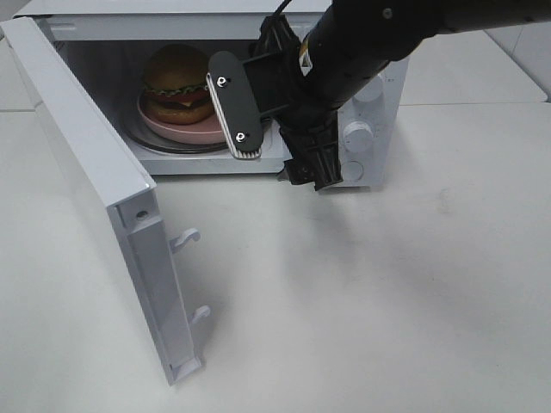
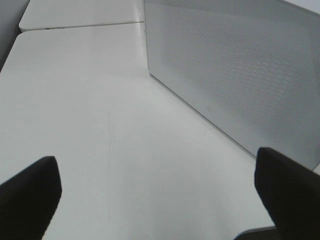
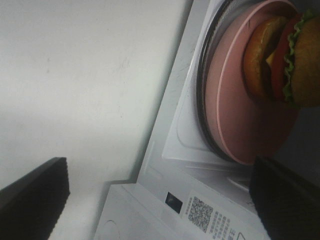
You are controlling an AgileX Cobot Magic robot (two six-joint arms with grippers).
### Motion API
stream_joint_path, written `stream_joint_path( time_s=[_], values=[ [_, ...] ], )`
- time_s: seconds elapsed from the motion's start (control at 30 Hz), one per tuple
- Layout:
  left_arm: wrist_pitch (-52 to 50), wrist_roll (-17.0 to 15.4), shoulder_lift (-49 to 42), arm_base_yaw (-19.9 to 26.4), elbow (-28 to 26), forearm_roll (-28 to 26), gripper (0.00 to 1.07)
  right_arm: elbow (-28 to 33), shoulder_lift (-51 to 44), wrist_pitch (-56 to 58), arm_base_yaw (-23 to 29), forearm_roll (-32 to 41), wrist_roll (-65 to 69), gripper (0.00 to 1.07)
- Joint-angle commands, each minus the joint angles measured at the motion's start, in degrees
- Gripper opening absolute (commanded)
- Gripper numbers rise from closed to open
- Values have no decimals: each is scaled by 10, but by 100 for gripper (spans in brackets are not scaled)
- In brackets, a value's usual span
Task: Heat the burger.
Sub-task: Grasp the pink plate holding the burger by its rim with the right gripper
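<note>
The burger, with a golden-brown bun, lettuce, tomato and cheese, sits on a round pink plate inside the open white microwave. The right wrist view shows the burger on the plate over the glass turntable. My right gripper is open and empty. It hangs just in front of the oven's opening, to the right of the plate, and touches nothing. Its fingers spread wide in the wrist view. My left gripper is open and empty over the table, out of the high view.
The microwave door stands swung wide open to the left, with latch hooks on its edge. Control knobs are on the oven's right front. A white perforated microwave panel stands close ahead of the left gripper.
</note>
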Motion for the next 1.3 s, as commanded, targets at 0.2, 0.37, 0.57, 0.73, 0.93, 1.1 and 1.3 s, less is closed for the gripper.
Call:
stream_joint_path(
  time_s=[0.2,0.37,0.57,0.73,0.93,1.1,1.3],
  values=[
    [-1,0,-4,2,1,-2,98,-49,65,-42,3,-1,28,93],
    [-1,0,-4,2,1,-2,98,-72,93,-47,3,-1,30,92],
    [-1,0,-4,2,1,-2,98,-136,147,-46,3,-1,62,90],
    [-1,0,-4,2,1,-2,98,-180,187,-37,3,-2,74,88],
    [-1,0,-4,2,1,-2,98,-229,230,-18,3,-1,76,86],
    [-1,0,-4,2,1,-2,98,-271,260,-1,3,-1,79,84],
    [-1,0,-4,2,1,-2,98,-321,290,14,3,15,87,83]
  ],
)
